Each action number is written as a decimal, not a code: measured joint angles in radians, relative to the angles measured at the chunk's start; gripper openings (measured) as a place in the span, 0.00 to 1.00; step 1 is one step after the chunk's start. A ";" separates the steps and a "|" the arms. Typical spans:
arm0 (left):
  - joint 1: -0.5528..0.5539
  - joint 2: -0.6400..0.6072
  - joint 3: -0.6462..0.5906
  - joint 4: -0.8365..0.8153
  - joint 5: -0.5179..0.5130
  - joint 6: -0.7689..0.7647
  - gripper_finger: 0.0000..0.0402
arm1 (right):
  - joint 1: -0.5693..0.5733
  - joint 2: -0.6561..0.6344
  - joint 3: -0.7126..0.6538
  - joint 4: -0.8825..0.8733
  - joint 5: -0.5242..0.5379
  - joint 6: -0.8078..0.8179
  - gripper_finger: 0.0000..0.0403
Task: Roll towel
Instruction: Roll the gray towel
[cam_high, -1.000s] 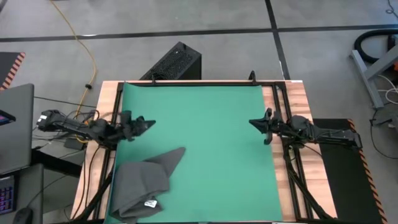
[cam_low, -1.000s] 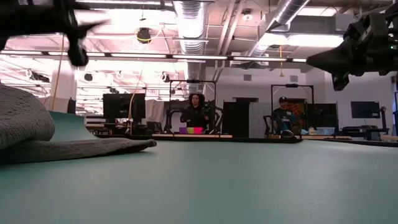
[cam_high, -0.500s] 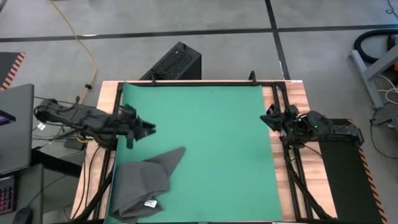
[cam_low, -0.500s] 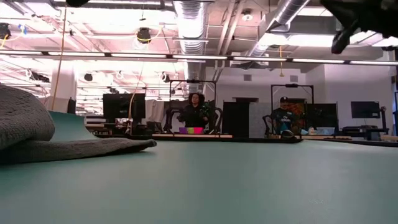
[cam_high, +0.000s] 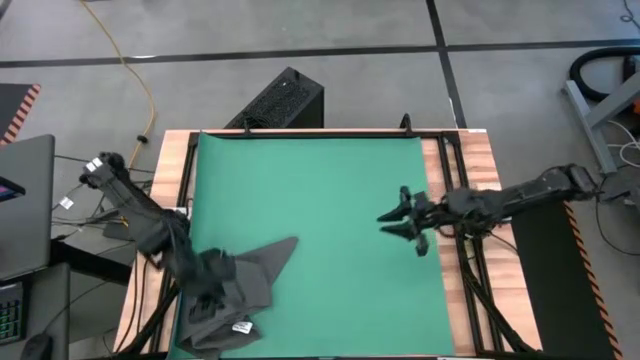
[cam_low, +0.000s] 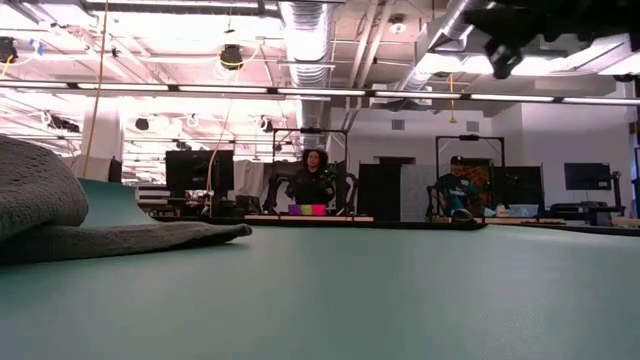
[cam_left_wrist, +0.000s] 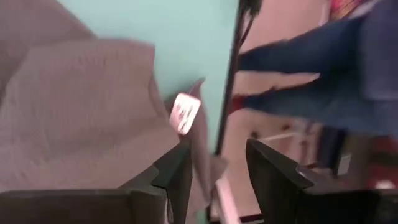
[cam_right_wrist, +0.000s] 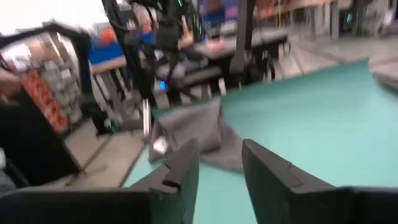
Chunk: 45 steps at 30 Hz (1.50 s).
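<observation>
Nearest the table's front edge, the crumpled dark grey cloth towel (cam_high: 232, 298) lies bunched on the front-left corner of the large green mat (cam_high: 330, 190), white tag (cam_high: 241, 327) at its front hem, 1 pointed flap reaching toward the centre. Since 0.5 s ago the left gripper (cam_high: 207, 293) has moved from over the mat's left part, behind the towel, to well above the towel's left side; its fingers stand parted over the cloth, nothing held. Judgement: the grasp is about to begin; rolling has not started. Farther back, the right gripper (cam_high: 402, 222) has swung in over the mat's right portion, well apart from the towel, fingers parted and empty.
</observation>
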 joint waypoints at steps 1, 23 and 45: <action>-0.039 0.022 0.003 -0.012 -0.023 -0.021 0.35 | 0.008 0.043 0.020 0.001 0.002 0.000 0.41; -0.379 0.410 0.003 -0.033 -0.249 -0.268 0.35 | 0.017 0.591 0.294 0.060 0.000 0.071 0.49; -0.312 0.465 0.022 -0.242 -0.237 -0.393 0.08 | 0.023 0.625 0.302 0.101 -0.006 0.138 0.49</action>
